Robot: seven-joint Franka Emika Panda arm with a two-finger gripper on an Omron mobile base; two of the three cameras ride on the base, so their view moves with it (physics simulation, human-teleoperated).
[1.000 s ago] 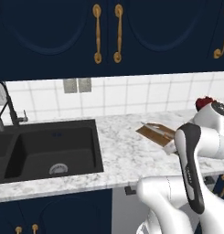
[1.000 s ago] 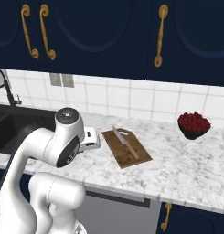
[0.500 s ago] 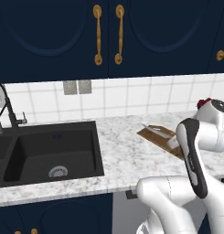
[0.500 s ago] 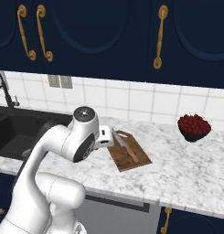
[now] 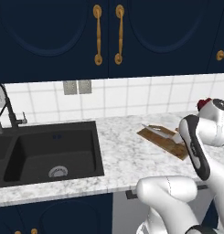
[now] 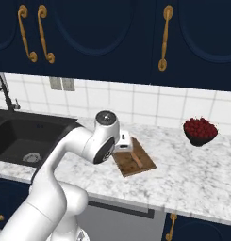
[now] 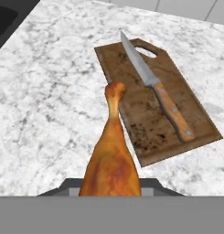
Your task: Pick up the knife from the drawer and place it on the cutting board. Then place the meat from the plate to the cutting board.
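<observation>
— Where's the drumstick (image 7: 111,160)? 
— Up above the bench (image 7: 40,91), pinched at its fat end by the fingers. Close to the cutting board (image 7: 154,100), beside the knife (image 7: 157,89).
— Slippery? 
— Probably greasy, light, firm. Best gripped at the fat end.

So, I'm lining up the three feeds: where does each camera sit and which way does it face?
Left base view: behind the arm's left, facing sink and cutting board; arm at right.
Right base view: behind its right, facing cutting board and berry bowl; arm at left.
Hand view: on the hand, over the meat, knife.
All share the board.
</observation>
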